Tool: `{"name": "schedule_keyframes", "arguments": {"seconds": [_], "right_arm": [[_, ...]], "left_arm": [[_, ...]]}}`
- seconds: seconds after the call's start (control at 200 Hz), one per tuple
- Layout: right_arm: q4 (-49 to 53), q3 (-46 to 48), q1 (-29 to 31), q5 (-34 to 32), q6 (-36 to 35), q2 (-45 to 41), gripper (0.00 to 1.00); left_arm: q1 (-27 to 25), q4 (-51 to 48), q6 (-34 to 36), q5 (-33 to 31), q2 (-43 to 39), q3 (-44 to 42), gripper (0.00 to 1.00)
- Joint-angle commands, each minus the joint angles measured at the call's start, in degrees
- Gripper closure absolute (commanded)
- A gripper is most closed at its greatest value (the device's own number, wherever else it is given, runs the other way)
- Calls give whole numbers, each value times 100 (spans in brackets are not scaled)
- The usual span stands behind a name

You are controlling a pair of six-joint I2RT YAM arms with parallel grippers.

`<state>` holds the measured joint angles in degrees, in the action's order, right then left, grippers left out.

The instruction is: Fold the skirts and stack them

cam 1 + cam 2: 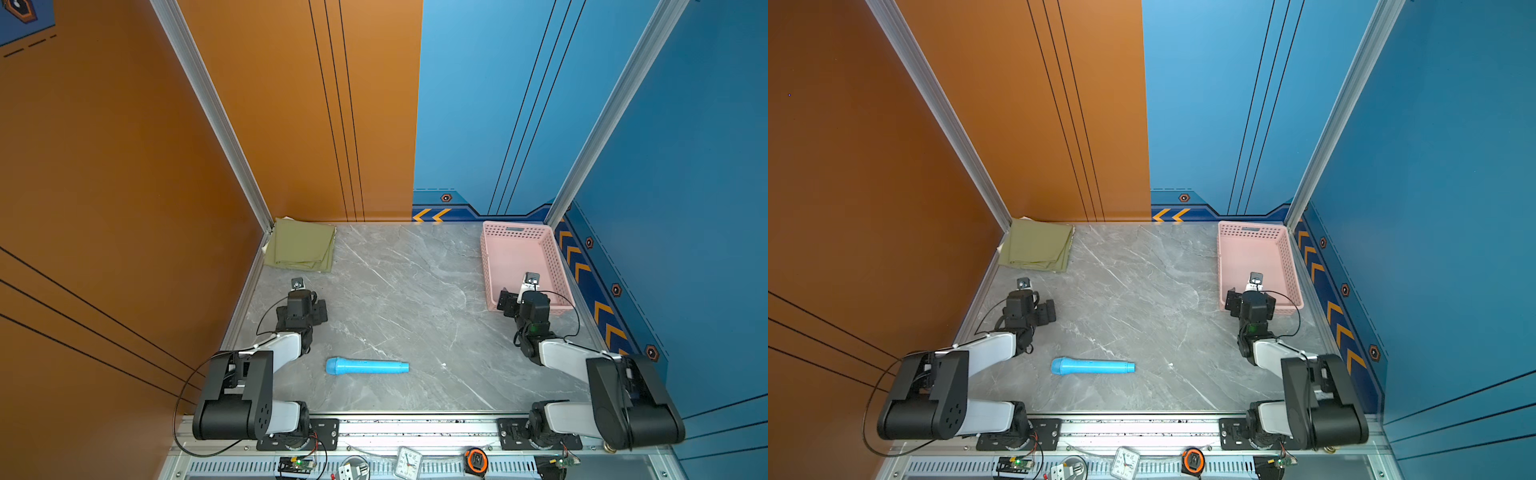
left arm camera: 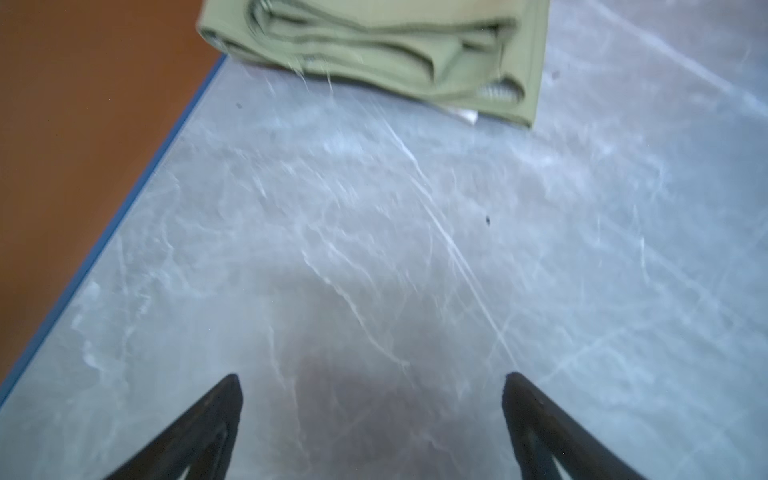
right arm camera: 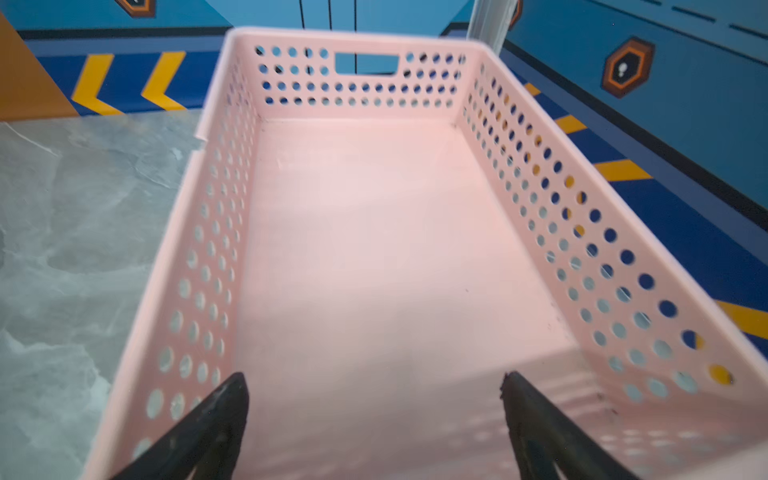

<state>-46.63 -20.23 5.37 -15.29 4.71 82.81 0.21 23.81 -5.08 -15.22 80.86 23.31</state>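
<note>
Marble tabletop: olive green skirt sits folded in the far left corner, out of the way, maybe topping the others. Left gripper, over bare table, and right gripper, over the pink basket, jaws apart, empty.

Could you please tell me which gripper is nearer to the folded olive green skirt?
Left. The left gripper hovers over bare table just short of the olive green skirt; the right gripper is across the table, over the pink basket.
</note>
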Motion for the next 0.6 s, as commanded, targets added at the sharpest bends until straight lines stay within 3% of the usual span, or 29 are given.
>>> {"name": "schedule_keyframes", "arguments": {"seconds": [0.0,0.04,0.08,0.155,0.225,0.596], "right_arm": [[-1282,179,-11,24,-331,653,0],[-683,34,-96,203,-258,476,0],[-702,-22,-143,266,-219,576,0],[-394,-121,-375,614,-55,502,0],[-730,-60,-312,535,-86,620,0],[-567,-104,-312,570,-105,579,0]], "left_arm": [[-207,1919,422,252,511,116,2],[-494,2926,768,109,862,-119,2],[-453,3288,721,146,929,-294,2],[-460,3044,700,109,881,-223,2],[-426,3054,653,83,904,-196,2],[-379,3051,564,6,904,-202,2]]}}
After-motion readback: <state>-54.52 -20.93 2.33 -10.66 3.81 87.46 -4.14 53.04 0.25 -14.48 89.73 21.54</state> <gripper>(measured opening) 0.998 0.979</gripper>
